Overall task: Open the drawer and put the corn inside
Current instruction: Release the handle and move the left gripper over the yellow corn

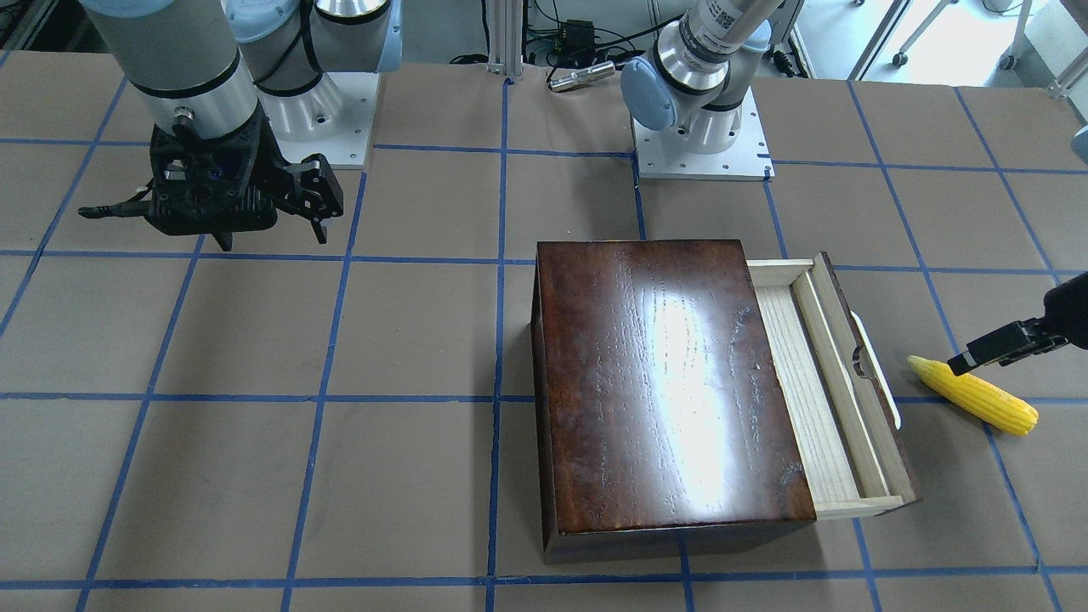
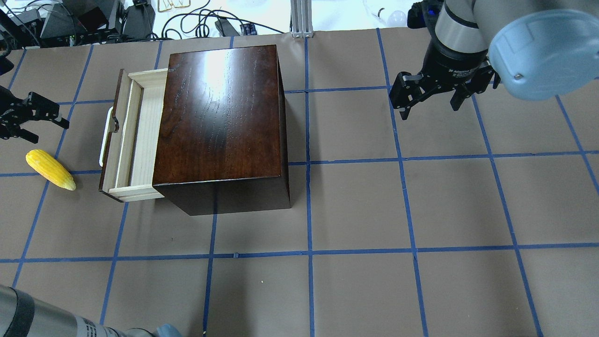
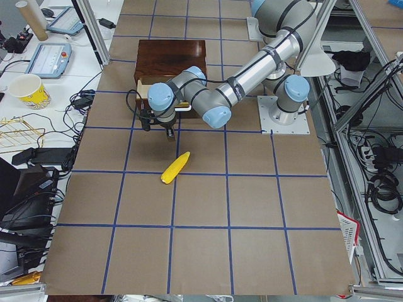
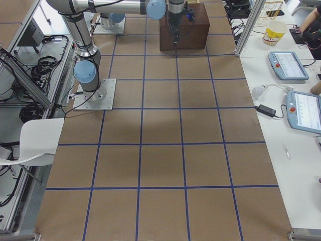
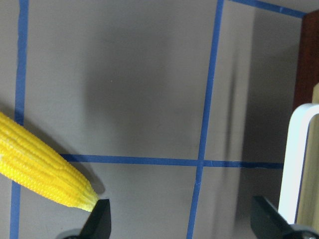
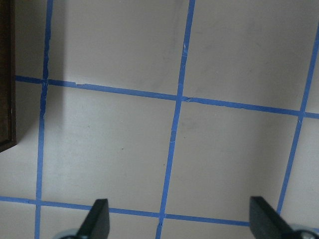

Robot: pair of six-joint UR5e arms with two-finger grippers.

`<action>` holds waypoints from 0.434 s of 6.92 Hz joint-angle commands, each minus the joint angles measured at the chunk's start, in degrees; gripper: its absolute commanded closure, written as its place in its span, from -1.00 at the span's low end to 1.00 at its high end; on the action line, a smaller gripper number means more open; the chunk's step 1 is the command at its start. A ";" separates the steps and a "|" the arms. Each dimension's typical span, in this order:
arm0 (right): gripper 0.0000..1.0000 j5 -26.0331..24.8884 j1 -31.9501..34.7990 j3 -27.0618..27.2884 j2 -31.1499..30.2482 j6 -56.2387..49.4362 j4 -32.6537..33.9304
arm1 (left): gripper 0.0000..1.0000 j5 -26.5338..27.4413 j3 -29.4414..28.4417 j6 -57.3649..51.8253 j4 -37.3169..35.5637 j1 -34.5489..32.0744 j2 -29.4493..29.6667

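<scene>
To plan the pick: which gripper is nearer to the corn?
Left. The left gripper hangs open just beside the corn; the right gripper is far off, past the dark box.

A brown paper-covered table (image 2: 355,206) fills the overhead view, marked into squares by blue tape (image 2: 468,157). At its far edge, top centre, stands an aluminium post (image 2: 299,18), with black cables (image 2: 196,23) tangled to its left. In the left side view a yellow paper cup (image 3: 28,90) sits on a white bench at the left edge. Two grey tablets (image 3: 51,58) lie above it, a cardboard tube (image 3: 33,17) stands in the upper left corner, and a wire rack (image 3: 16,132) lies below the cup. In the right side view a white chair (image 4: 35,143) stands at the left edge, beside the table.
</scene>
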State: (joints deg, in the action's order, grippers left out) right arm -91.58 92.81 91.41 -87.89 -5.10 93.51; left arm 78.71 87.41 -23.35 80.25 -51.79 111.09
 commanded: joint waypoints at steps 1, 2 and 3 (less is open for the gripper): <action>-1.00 0.00 0.09 0.00 0.00 0.00 0.00 | -1.00 1.60 0.05 5.05 -1.48 1.24 2.37; -1.00 0.00 0.09 0.00 0.00 0.00 0.00 | -1.00 4.32 0.05 6.46 -4.89 2.21 3.60; -1.00 0.00 -0.08 0.00 0.00 0.00 0.00 | -1.00 5.13 0.13 6.56 -6.58 3.08 4.83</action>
State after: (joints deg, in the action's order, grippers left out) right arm -91.58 92.84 91.41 -87.89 -5.10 93.52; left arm 82.20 87.47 -17.64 76.18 -49.79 114.40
